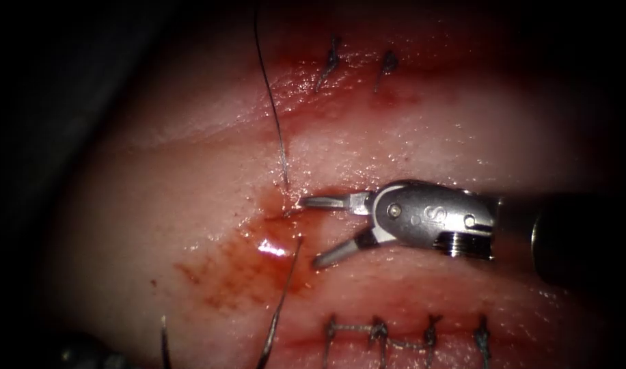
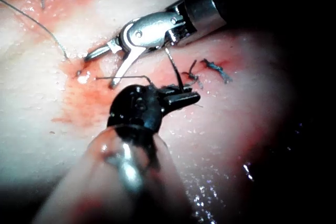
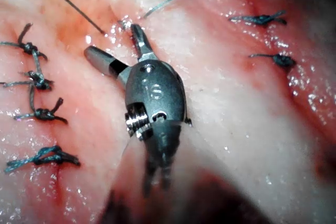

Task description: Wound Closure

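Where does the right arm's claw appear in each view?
Endoscope view: right claw, open and empty, just right of the red fluid.
Left wrist view: right claw above the red fluid.
Right wrist view: right claw between two stitch rows.
Shared landmark: thread entering tissue beside one jaw tip.

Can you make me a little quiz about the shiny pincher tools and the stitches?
1. True or false: the right tool has open jaws and holds nothing.
2. What does the left tool grip? A: the needle, near one end. B: the tissue. C: nothing.
3. Fill in: the upper row of stitches in the endoscope view has ___ knots.
Key: 1 true. 2 A; the needle looks free of the tissue. 3 two.
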{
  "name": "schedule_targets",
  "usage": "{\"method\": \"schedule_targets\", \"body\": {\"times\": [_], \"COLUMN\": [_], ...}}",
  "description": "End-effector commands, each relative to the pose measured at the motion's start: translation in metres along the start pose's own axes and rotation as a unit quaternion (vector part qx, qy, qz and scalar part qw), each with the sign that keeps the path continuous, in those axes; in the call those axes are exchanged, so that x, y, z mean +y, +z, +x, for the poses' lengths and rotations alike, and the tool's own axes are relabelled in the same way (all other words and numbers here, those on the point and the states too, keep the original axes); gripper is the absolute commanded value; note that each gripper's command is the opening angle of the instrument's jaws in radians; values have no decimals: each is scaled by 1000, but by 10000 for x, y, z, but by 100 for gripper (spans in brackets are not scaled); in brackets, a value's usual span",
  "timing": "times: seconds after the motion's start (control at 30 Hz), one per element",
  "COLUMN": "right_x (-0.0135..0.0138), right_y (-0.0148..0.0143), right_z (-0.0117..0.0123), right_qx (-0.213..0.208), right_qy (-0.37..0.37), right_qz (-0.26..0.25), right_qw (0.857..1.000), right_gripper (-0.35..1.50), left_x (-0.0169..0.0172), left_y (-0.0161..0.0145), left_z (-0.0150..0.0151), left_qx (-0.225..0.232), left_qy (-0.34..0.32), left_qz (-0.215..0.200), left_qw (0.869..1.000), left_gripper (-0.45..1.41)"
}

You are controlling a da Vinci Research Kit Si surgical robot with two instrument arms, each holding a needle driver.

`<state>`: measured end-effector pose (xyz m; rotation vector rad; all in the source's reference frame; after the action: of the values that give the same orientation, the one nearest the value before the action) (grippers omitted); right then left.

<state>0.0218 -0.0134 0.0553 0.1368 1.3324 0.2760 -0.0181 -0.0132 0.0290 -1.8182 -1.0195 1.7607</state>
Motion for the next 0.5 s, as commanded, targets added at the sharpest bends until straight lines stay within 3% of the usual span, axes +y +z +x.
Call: {"method": "schedule_targets", "body": {"times": [0.03,0.23,0.5], "right_x": [-3,-12,-18], "right_y": [7,10,21], "right_z": [4,15,8], "right_qx": [7,18,13], "right_qy": [4,9,27], "right_qz": [3,14,16], "right_qw": [1000,1000,999], "right_gripper": [130,126,113], "left_x": [0,31,58], "left_y": [1,-15,-23], "left_z": [-1,18,35], "left_qx": [1,10,21], "left_qy": [8,46,72], "left_qz": [5,17,24], "left_qw": [1000,999,997], "left_gripper": [-45,-45,-45]}}
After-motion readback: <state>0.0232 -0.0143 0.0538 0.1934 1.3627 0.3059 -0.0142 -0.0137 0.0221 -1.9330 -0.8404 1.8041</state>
